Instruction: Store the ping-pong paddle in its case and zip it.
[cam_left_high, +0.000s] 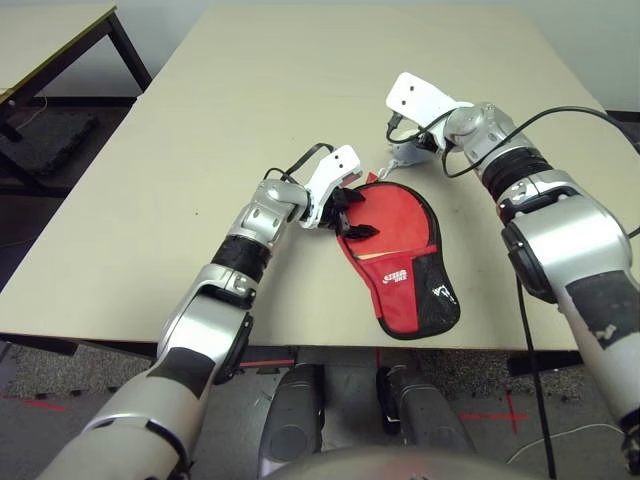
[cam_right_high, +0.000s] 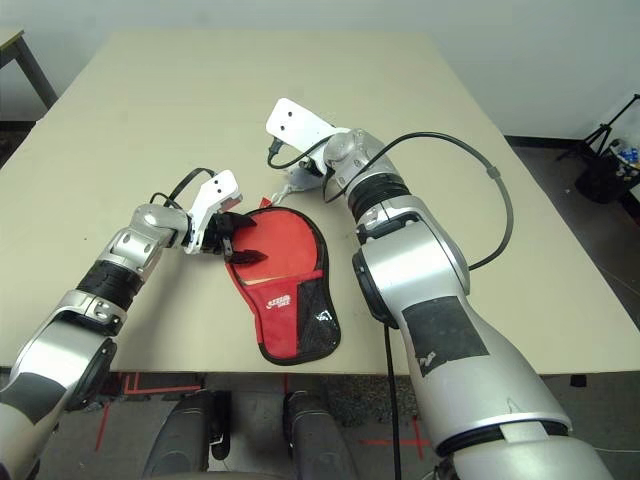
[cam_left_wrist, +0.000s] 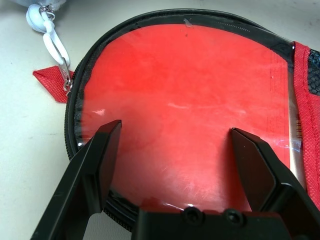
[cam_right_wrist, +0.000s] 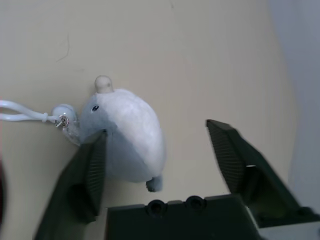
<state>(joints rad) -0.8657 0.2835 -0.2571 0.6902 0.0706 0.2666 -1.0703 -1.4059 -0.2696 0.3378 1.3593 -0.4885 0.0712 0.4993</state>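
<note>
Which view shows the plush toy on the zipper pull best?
The right wrist view: there the plush toy shows its grey-and-white body, one eye and part of its white cord. The left wrist view catches only its edge, with the cord running to the zipper pull. Both eye views show it small, partly behind the right gripper.

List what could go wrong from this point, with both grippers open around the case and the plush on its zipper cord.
The plush sits close to one of the right gripper's fingers, so closing might catch it unevenly or push it away. The left gripper spreads open over the case without gripping it, so a pull on the cord could drag the whole case along the table.
</note>
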